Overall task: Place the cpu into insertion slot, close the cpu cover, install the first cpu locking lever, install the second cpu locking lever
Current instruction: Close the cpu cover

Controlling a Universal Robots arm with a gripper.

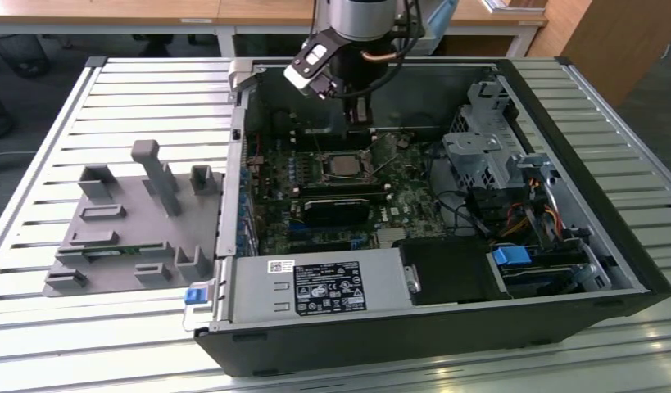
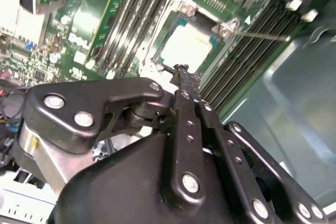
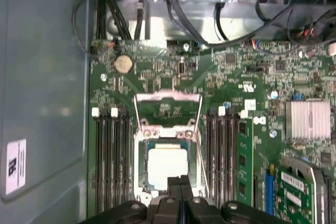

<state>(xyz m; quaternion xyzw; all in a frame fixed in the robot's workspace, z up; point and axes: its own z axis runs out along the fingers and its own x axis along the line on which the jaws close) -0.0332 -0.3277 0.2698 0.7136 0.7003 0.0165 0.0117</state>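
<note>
Got the black two-finger pincer [image 3: 179, 183] pinched narrow and gripping nothing, probably set that way for poking rather than grasping. Hanging low inside the open black metal computer case [image 1: 423, 344], with tips just at the near rim of the small square dark insertion slot [image 3: 142, 156] with its silvery metal edge. Seeing the flat square silvery-grey cpu [image 3: 167, 165] right ahead of the tips, lying level in that slot, so judging the placing step done. Reading the thin silvery square-frame cpu cover [image 3: 168, 97] as swung up beyond the chip, far side from the pincer, hence the bare chip top. Also spotting a thin silvery wire locking lever [image 2: 262, 36] angled off beside the slot, seemingly unlatched.
</note>
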